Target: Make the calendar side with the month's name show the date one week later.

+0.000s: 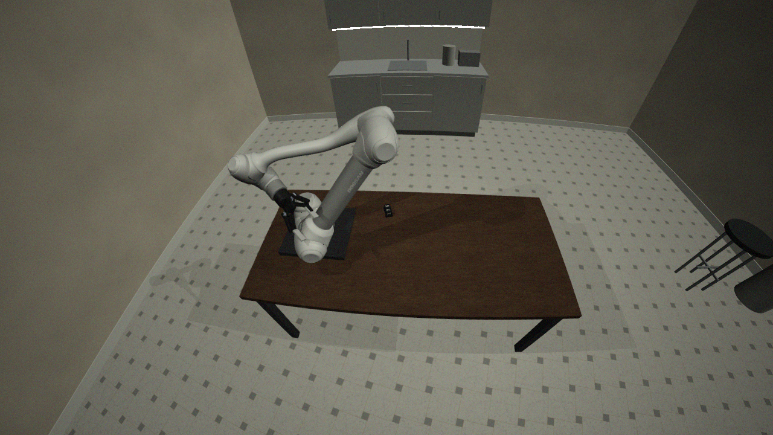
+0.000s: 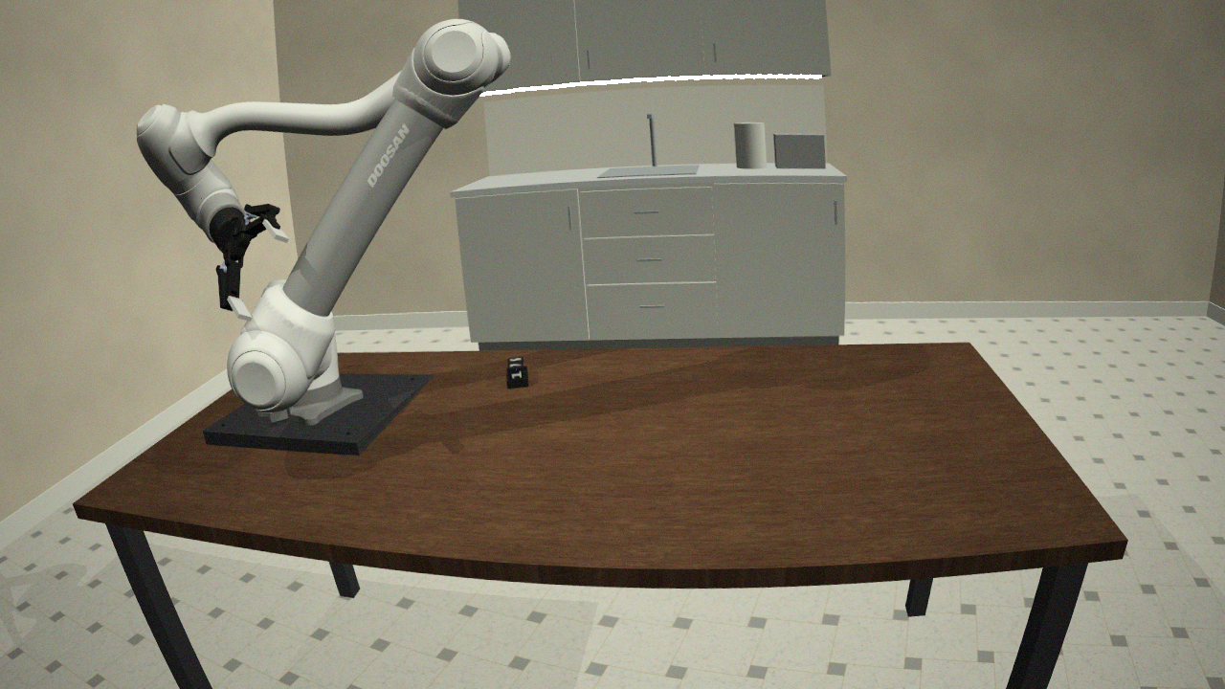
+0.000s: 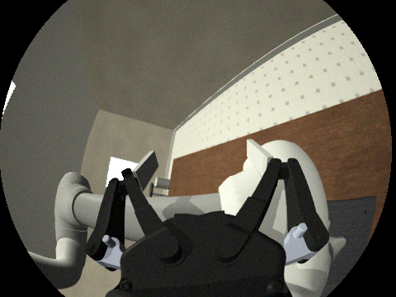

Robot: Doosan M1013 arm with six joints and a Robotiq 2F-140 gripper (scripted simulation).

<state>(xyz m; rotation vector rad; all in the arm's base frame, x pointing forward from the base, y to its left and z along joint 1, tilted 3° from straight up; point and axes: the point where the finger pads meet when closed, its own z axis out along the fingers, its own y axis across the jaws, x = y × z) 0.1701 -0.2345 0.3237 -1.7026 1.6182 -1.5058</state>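
Observation:
The calendar (image 1: 388,210) (image 2: 516,371) is a small dark block with two cubes in a tray. It stands on the brown table (image 1: 442,270) (image 2: 685,479) near the far edge, right of the arm's base. Its white marks are too small to read. My gripper (image 1: 297,212) (image 2: 256,268) (image 3: 200,153) is wide open and empty. It hangs folded back above the arm's base, far left of the calendar and well above the table. The wrist view shows the open fingers, the arm's base, the table and the floor, but not the calendar.
The arm stands on a dark base plate (image 1: 345,238) (image 2: 376,411) at the table's left end. A grey kitchen counter (image 1: 410,97) (image 2: 651,256) stands against the back wall. A black stool (image 1: 746,238) stands on the floor at the right.

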